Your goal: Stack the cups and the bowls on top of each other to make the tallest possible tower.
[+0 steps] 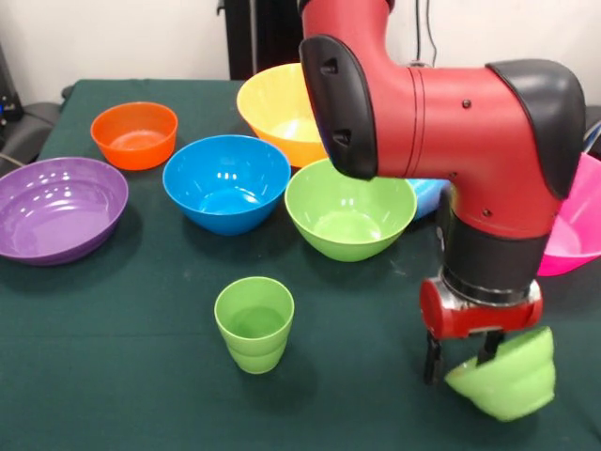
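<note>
A small green bowl [507, 378] is by the hand [462, 365] near the front right of the surface [113, 376]. The bowl is tipped over on its side, and its rim is close to the two dark fingers [432, 362]. The hand is open, and the bowl is low, close to the surface or just touching it; which one cannot be told.

The bowls and cups look like thin, shiny plastic. They are probably light and stiff, and not easily broken. Shiny plastic can be slippery, so a slip could happen if the rim is held loosely. The rim is likely the best place to be held, because the round sides are too wide for the fingers.

Seven bowls can be counted: a purple bowl [58, 208], an orange bowl [134, 134], a blue bowl [226, 182], a yellow bowl [274, 111], a big green bowl [347, 209], a pink bowl [577, 221] partly hidden by the arm, and the small green one by the hand. One green cup [254, 323] stands upright alone at the front middle. A bit of light blue [427, 194] is seen behind the arm; it may be another cup.
</note>
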### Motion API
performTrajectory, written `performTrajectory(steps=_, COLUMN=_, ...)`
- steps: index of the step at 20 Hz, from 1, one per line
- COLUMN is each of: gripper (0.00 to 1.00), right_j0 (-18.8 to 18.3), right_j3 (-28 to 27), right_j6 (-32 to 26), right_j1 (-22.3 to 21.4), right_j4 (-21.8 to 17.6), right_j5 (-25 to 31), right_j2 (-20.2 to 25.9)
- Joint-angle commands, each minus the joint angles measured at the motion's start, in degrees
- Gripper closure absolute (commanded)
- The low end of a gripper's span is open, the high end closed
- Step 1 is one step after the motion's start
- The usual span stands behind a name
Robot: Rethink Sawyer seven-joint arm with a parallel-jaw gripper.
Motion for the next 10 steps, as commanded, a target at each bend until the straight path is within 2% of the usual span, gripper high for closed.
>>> performTrajectory(steps=1, gripper=0.00, right_j0=1.9, right_j3=-9.3, right_j6=8.8, right_j1=8.1, right_j4=1.2, right_j5=5.4, right_j2=2.4)
performTrajectory(steps=5, gripper=0.00, right_j0=2.5, right_j3=-12.9, right_j6=10.0, right_j1=9.3, right_j4=3.0, right_j5=8.6, right_j2=1.9)
performTrajectory(steps=10, gripper=0.00, right_j0=3.7, right_j3=-13.6, right_j6=12.9, right_j1=9.5, right_j4=5.0, right_j5=9.7, right_j2=0.5)
